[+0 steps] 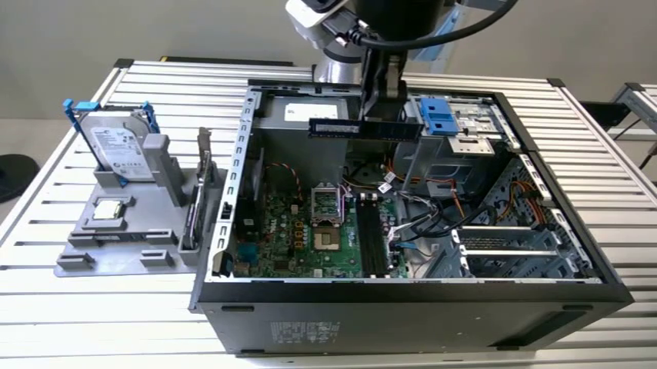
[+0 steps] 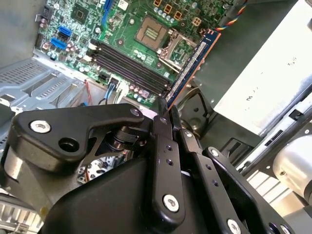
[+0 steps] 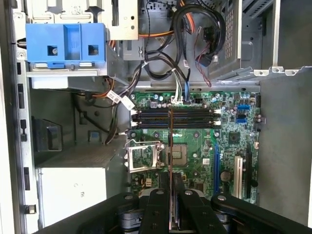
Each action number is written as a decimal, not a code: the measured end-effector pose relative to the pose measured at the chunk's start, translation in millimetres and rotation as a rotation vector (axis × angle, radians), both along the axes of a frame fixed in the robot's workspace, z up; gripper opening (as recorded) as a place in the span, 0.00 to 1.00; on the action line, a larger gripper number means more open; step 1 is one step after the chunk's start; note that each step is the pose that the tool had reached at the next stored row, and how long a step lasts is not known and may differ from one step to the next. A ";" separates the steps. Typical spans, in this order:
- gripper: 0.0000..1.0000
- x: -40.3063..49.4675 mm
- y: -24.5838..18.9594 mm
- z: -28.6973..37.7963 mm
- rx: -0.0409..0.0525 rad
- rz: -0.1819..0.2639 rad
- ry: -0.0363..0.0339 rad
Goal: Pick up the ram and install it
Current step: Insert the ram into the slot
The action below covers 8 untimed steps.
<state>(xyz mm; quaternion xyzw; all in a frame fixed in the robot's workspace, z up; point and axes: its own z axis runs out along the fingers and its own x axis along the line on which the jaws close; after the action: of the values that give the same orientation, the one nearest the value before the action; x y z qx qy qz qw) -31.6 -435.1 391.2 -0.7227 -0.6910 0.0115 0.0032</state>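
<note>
two fingers clenched on ram, stick pinched between them above motherboard.

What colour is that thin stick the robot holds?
The ram is dark blue. It shows best in the second wrist view.

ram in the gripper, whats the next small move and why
Probably rotate the wrist until the ram lines up with the memory slots. The gripper holds it above the open case, and in the exterior view it lies crosswise to them, so lowering now likely would not seat it.
</note>
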 end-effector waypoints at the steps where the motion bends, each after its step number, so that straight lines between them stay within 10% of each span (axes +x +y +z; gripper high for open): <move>1: 0.00 0.0 0.0 0.0 0.0000 -0.004 0.0000; 8: 0.00 0.0 0.0 0.0 0.0000 -0.033 0.0000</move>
<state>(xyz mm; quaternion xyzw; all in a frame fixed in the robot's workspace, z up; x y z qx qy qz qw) -31.6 -435.1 391.2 -0.7339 -0.6791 0.0114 0.0034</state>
